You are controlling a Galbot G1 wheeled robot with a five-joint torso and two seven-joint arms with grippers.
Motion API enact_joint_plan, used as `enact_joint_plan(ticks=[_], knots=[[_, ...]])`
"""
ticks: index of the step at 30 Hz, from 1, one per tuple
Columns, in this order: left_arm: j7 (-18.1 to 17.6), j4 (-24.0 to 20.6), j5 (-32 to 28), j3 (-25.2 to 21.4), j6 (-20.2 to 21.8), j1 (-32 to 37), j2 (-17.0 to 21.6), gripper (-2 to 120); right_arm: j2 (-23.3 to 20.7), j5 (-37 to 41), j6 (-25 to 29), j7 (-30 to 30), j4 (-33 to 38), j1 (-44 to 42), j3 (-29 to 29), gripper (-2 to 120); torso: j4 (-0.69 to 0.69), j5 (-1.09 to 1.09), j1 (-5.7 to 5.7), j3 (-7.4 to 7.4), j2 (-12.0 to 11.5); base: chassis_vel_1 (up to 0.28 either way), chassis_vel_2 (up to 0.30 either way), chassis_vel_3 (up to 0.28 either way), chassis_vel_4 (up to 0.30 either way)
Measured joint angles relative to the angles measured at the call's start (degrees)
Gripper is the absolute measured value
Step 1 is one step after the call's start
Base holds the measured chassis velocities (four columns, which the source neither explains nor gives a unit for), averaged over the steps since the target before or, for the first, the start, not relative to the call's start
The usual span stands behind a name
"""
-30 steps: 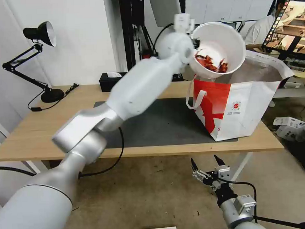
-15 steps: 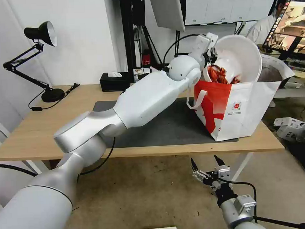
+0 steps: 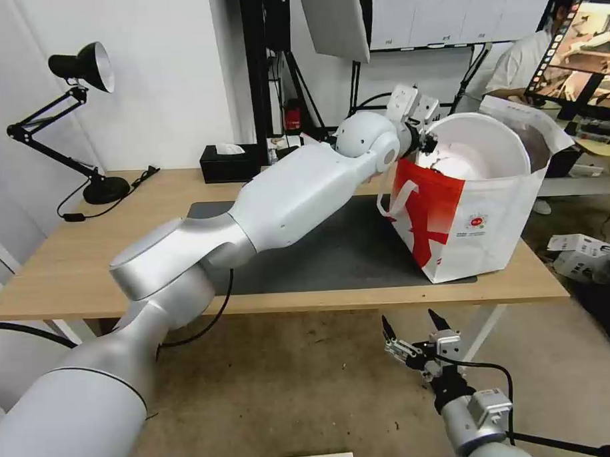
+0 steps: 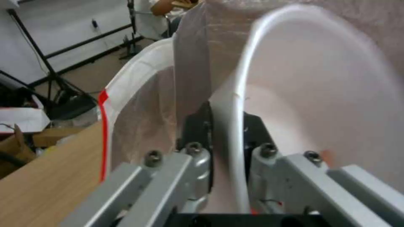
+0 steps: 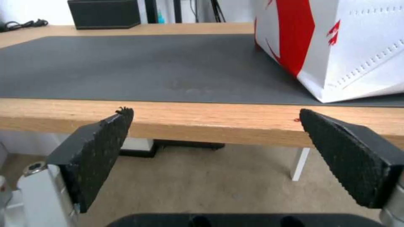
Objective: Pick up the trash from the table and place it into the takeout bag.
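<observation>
My left gripper [image 3: 424, 142] reaches over the near rim of the takeout bag [image 3: 478, 226] and is shut on the rim of the white round bowl [image 3: 481, 149]. The bowl stands tilted on its side inside the bag's mouth, and what shows of its inside is white. In the left wrist view the fingers [image 4: 195, 124] pinch the bowl's rim [image 4: 229, 104], with the foil lining [image 4: 191, 60] beside them. The bag stands at the right end of the table [image 3: 66, 263]. Below the table's front edge my right gripper [image 3: 415, 328] hangs open with nothing in it [image 5: 214, 138].
A dark grey mat [image 3: 319, 245] covers the table's middle. At the back stand a black tissue box [image 3: 229, 161] and a black desk lamp [image 3: 79, 70]. White boxes [image 3: 583, 252] lie on the floor to the right. The right wrist view faces the table edge [image 5: 210, 118].
My left arm has carried the bowl from above the bag down into its mouth, and the red scraps seen inside it earlier are out of sight. The right arm has stayed still.
</observation>
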Motion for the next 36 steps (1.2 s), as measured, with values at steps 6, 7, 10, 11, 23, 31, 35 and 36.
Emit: enact_joint_plan(ticks=[6,7,10,11,23,31,35,36], knots=[[0.67,-0.88,-2.00,0.63,2.21,0.16,0.03,33,0.00,0.00,0.00,0.00,0.00,0.00,0.00,100,0.00,0.00,0.00,0.00,0.00,0.000,0.000,0.000,0.000],[0.68,-1.22,-2.17,0.76,2.36,0.32,0.03,38,0.00,0.00,0.00,0.00,0.00,0.00,0.00,100,0.00,0.00,0.00,0.00,0.00,0.000,0.000,0.000,0.000],[0.57,-1.54,-2.25,0.87,2.37,0.45,0.03,46,0.00,0.00,0.00,0.00,0.00,0.00,0.00,100,0.00,0.00,0.00,0.00,0.00,0.000,0.000,0.000,0.000],[-0.01,-2.15,-2.29,0.91,2.11,0.67,0.06,53,0.00,0.00,0.00,0.00,0.00,0.00,0.00,100,0.00,0.00,0.00,0.00,0.00,0.000,0.000,0.000,0.000],[-5.53,-15.93,-4.07,-1.05,-2.26,0.89,9.70,96,0.00,0.00,0.00,0.00,0.00,0.00,0.00,100,0.03,-0.01,0.00,0.00,0.00,0.000,0.000,0.000,0.000],[-7.13,-28.88,-5.91,-3.84,-4.34,3.40,20.75,100,0.00,0.00,0.00,0.01,0.00,-0.01,0.00,100,-0.04,-0.01,0.00,0.00,0.00,0.000,0.000,0.000,0.000],[-7.43,-36.37,-6.23,-7.86,-5.76,8.71,30.26,100,0.00,0.00,0.00,0.00,0.00,0.01,0.00,100,0.02,-0.04,0.00,0.00,0.00,0.000,0.000,0.000,0.000],[-7.43,-36.37,-6.23,-7.86,-5.76,8.71,30.26,100,0.00,0.00,0.00,0.00,0.00,0.01,0.00,100,0.02,-0.04,0.00,0.00,0.00,0.000,0.000,0.000,0.000]])
